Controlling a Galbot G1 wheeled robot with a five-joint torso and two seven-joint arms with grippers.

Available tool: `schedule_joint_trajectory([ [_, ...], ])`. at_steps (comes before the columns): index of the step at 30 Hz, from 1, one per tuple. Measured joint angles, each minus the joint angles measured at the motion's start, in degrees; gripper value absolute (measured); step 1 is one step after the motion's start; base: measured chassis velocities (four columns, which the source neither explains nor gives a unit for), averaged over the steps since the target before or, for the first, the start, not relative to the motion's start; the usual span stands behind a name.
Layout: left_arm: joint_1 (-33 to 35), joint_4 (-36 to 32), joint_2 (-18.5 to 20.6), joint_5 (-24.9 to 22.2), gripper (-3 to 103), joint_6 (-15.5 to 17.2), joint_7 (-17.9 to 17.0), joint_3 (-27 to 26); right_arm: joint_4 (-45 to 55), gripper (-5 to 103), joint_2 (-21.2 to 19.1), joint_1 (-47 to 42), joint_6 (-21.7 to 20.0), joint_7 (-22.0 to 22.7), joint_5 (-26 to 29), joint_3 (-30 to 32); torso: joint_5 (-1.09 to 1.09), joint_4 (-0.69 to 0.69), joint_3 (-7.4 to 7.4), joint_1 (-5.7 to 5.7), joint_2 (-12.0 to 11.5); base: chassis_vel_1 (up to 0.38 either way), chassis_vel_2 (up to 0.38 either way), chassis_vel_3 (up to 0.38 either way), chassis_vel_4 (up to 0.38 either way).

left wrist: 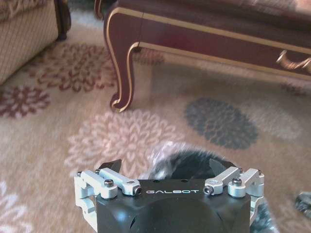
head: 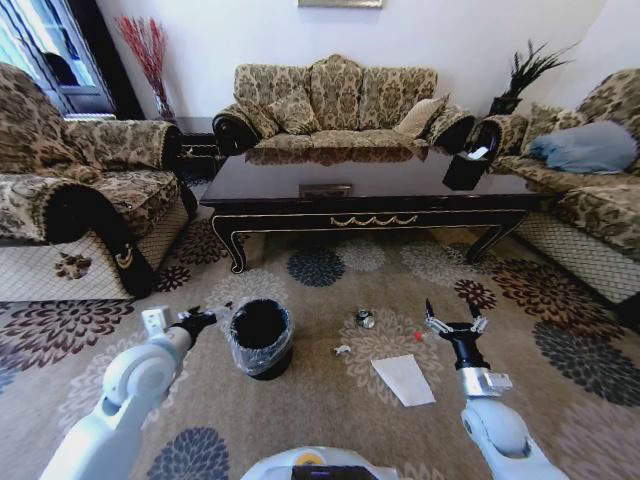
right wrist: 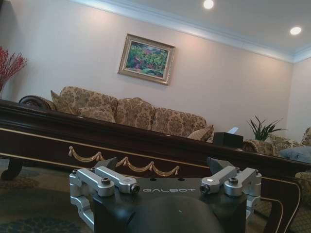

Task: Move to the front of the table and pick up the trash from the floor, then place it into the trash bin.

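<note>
On the floor (head: 330,400) before the table (head: 370,215), paper sheet (head: 404,380), foil wad (head: 365,319) and scrap (head: 342,350) lie near the trash bin (head: 260,338). Judged light; sheet limp, best pinched at an edge. Both hands, left (head: 210,317) and right (head: 452,324), spread, empty.

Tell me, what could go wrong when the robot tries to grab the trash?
The paper lies flat on the carpet, so the open right gripper might slide over it or crumple it. The foil wad and scrap are tiny and easy to miss. The left gripper, open, sits right beside the bin and could tip it.
</note>
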Motion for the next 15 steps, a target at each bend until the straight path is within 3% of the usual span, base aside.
schedule_joint_trajectory([
  [15,-2.33,9.12,-3.99,2.0,100,-0.49,-0.23,4.04,-2.33,100,0.86,0.7,-0.84,1.02,-1.97,-0.96,0.0,0.01,0.0,0.0,0.0,0.0,0.0,0.0,0.0],
])
